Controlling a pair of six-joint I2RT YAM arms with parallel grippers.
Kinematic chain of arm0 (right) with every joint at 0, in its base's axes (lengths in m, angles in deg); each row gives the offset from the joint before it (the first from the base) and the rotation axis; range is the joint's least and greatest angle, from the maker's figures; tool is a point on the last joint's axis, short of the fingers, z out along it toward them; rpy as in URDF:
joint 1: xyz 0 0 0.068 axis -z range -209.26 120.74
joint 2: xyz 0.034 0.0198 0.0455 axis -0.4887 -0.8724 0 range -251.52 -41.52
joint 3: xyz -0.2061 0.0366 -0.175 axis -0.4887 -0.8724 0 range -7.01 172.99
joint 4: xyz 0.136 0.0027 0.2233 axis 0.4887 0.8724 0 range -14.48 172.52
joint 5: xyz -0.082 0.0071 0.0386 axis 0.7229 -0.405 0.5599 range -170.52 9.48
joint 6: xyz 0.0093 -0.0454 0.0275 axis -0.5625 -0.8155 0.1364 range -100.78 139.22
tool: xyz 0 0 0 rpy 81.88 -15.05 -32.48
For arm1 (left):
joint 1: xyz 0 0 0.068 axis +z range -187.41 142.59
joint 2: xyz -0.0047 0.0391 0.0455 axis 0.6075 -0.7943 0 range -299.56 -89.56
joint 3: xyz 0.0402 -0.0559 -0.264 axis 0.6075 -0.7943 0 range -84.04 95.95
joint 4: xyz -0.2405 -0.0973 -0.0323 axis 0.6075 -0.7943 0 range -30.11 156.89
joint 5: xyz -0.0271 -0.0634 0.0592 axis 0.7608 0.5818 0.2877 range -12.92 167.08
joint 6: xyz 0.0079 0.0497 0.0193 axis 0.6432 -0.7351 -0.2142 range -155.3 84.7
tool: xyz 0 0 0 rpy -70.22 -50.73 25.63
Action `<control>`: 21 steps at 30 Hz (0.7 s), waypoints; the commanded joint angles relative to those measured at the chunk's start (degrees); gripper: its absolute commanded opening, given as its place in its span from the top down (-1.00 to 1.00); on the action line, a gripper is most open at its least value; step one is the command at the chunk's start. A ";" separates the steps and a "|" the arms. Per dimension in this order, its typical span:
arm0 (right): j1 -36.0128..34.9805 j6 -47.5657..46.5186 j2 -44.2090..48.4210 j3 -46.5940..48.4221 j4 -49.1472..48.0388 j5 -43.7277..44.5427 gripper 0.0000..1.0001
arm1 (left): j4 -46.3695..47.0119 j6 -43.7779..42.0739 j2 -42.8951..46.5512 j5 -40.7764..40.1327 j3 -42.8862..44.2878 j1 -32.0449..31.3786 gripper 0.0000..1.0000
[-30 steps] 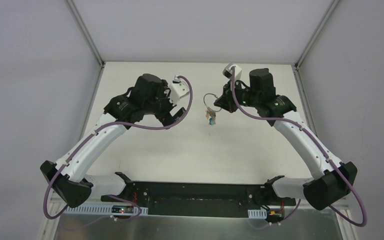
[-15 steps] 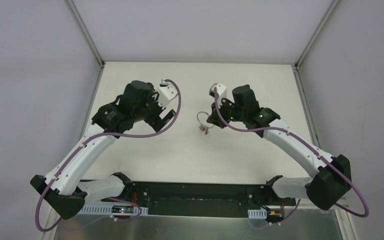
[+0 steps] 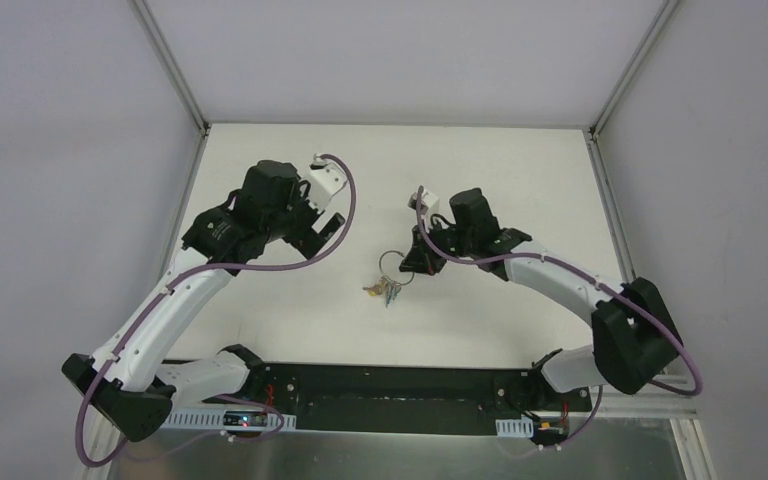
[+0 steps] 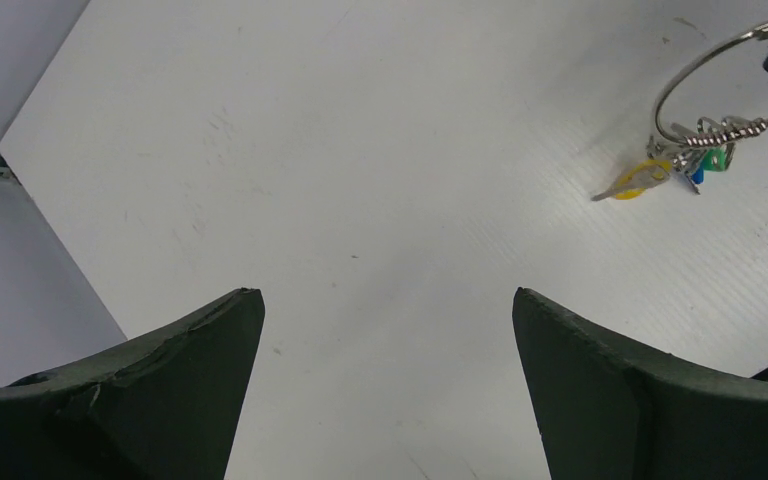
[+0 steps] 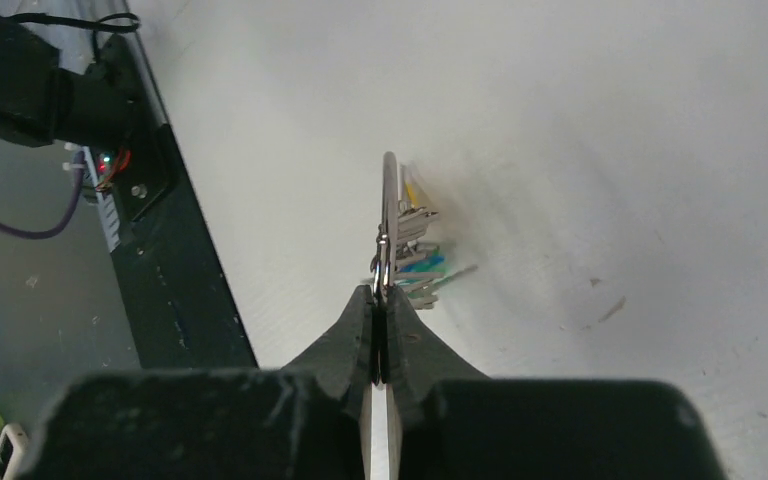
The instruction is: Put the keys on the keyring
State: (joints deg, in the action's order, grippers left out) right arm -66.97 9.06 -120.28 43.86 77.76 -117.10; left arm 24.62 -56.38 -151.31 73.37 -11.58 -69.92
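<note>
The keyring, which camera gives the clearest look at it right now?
Left wrist: the keyring shows as an open loop, cut off by the right edge of the picture, with the keys bunched at its lower edge. Right wrist sees it edge-on, pinched in the right gripper. Top external shows it tiny.

Your left arm stretches forward and bends inward at the elbow, its end effector (image 4: 385,294) raised, fingers spread wide apart. Your right arm folds inward toward the middle, wrist dipped low, its end effector (image 5: 381,295) with fingers pressed together on the keyring (image 5: 388,210) rim.
</note>
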 commanded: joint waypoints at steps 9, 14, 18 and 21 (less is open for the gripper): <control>12.46 3.98 -8.94 -1.52 -7.67 -1.04 1.00 | 2.65 0.99 -1.88 3.61 1.29 0.52 -0.98; 15.59 5.73 -10.99 -1.39 -8.13 -1.24 1.00 | 2.88 1.08 -2.45 6.07 1.39 0.52 -0.98; 17.14 6.93 -13.77 -0.17 -7.03 -0.12 1.00 | 2.97 1.19 -2.68 7.91 1.37 0.52 -0.98; 18.37 7.39 -16.27 1.17 -5.23 1.41 1.00 | 2.97 1.31 -2.54 9.29 1.17 0.52 -0.98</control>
State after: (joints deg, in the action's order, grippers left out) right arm -49.88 14.81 -134.05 41.94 71.53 -116.71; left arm 26.05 -55.70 -153.92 79.60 -11.56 -69.92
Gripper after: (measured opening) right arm 0.034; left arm 0.991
